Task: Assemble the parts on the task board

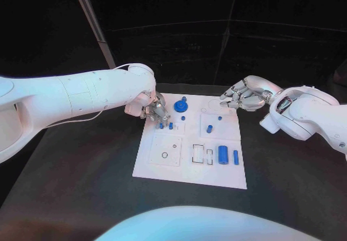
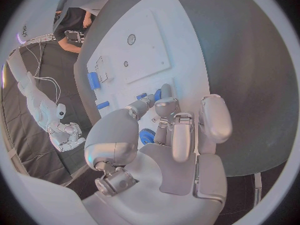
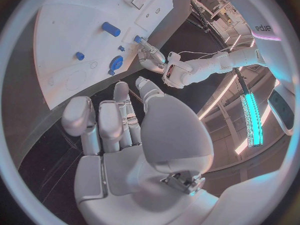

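Note:
The white task board lies mid-table. My left hand reaches down onto its far left part and pinches a small blue peg that stands on the board; a second peg stands right beside it. In the left wrist view the fingertips close round the peg. A blue gear sits just beyond that hand. My right hand hovers over the board's far right corner, fingers curled in and holding nothing.
More blue parts are on the board: a short peg, a small one, a thick cylinder and a slim one near the right edge. Outlined empty slots lie mid-board. Black table surrounds it.

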`<state>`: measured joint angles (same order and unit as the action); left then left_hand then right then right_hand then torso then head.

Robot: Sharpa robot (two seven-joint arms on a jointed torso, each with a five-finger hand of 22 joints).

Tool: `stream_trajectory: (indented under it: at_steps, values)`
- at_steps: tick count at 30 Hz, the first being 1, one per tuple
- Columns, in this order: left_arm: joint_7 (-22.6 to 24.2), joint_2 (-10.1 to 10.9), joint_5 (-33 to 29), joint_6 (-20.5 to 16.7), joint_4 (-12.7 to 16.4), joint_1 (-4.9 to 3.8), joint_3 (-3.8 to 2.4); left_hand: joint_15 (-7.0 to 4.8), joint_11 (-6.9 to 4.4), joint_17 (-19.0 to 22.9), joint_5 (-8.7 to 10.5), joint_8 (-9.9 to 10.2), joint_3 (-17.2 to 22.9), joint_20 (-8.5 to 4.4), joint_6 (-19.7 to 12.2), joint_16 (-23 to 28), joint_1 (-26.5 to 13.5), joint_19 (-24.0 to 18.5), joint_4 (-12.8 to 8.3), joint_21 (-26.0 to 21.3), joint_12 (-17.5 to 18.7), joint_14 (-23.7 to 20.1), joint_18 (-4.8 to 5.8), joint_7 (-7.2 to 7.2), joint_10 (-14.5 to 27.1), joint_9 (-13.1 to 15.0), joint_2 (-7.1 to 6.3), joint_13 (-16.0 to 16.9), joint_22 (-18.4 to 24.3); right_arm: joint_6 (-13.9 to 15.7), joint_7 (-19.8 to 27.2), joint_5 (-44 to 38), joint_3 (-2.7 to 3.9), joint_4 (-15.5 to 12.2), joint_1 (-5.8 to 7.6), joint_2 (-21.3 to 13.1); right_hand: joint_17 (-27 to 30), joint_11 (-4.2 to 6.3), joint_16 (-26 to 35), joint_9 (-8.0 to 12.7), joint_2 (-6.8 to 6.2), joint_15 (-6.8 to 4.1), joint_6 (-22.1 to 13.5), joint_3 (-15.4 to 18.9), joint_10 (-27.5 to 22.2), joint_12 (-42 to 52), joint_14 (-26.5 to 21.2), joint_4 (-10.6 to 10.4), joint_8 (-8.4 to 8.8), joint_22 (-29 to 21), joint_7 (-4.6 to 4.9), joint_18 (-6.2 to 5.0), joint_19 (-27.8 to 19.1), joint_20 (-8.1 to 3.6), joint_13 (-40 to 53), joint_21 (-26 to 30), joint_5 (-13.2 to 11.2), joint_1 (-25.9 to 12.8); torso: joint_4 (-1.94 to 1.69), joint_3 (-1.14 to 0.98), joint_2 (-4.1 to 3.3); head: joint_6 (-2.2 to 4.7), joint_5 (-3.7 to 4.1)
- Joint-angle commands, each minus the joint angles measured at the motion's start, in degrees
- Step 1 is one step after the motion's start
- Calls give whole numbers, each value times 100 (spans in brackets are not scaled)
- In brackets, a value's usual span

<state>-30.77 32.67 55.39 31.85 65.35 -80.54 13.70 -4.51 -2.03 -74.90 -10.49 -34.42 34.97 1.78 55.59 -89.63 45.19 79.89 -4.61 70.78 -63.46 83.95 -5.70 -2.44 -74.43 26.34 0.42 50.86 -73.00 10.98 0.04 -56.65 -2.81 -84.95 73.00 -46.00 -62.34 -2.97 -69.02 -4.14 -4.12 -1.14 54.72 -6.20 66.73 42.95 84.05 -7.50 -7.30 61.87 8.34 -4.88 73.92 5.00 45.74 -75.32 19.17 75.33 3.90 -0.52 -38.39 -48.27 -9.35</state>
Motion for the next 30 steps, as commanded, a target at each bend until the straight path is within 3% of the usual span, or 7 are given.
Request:
stream_trajectory:
  at_steps: [1,6,11,17,21,27,30]
  values:
    - [-22,-11,-13,64,-9,-6,-2,-39,34,-1510,11,27,6,-27,38,-37,-67,30,38,-20,-18,605,68,13,23,8,11,1,-3,-17,53,18,3,-8,10,1,1,-3,37,8,-23,-22,-43,0,-21,-11,66,-27,-22,-6,-15,-99,-33,-4,-8,23,34,21,6,-1,0,0,2]
    - [-21,-9,-13,39,-19,-6,-2,-39,36,-1510,14,52,-33,-26,48,-37,-121,25,67,-34,-14,605,65,11,29,13,-14,0,6,-18,52,18,3,-10,10,-3,8,-3,48,8,-26,-22,-46,1,-28,-17,66,-33,-26,-17,-14,-101,-37,-5,-21,32,38,28,2,-1,-1,5,10]
    - [-20,1,-13,22,-24,-6,-2,-35,42,-1510,29,95,-216,-21,84,-37,-261,20,126,-55,-2,605,62,5,44,33,-155,-7,14,-19,52,18,3,-10,10,-6,12,-3,55,8,-28,-22,-49,1,-32,-22,66,-38,-29,-25,-14,-102,-39,-5,-31,39,41,32,1,0,1,4,11]
    - [-8,56,-11,-86,20,-5,-3,-29,49,-1510,45,150,-627,-18,128,-37,-395,13,217,-85,16,605,58,-1,61,69,-344,-20,25,-18,53,18,3,-8,10,-8,12,-3,55,8,-28,-22,-49,1,-32,-22,66,-38,-29,-25,-14,-102,-39,-5,-31,39,41,32,2,2,2,7,13]
    - [8,169,15,-278,102,-6,-3,-38,42,-1504,42,189,-1107,-24,148,-34,-413,19,321,-95,34,603,57,10,76,108,-440,-36,20,-16,57,18,3,-4,10,-8,12,-3,55,8,-28,-22,-49,1,-32,-22,66,-38,-29,-25,-14,-102,-39,-5,-31,39,41,32,-4,5,3,9,19]
    - [39,409,69,-656,277,-19,-5,-45,36,-1479,32,230,-1625,-35,149,-22,-301,23,457,-115,77,597,55,18,106,160,-401,-82,20,-17,63,18,3,6,10,-4,12,-3,55,8,-28,-22,-49,1,-32,-22,66,-38,-29,-25,-14,-102,-39,-5,-31,39,41,32,-7,1,3,15,13]
    - [68,519,36,-900,369,-25,-7,-45,38,-1457,21,254,-1918,-36,138,-12,-140,22,524,-139,106,592,51,15,128,203,-303,-112,26,-17,67,18,3,12,9,1,12,-3,55,8,-28,-22,-49,1,-32,-22,66,-38,-29,-25,-14,-102,-39,-5,-31,39,41,32,-5,3,1,23,9]
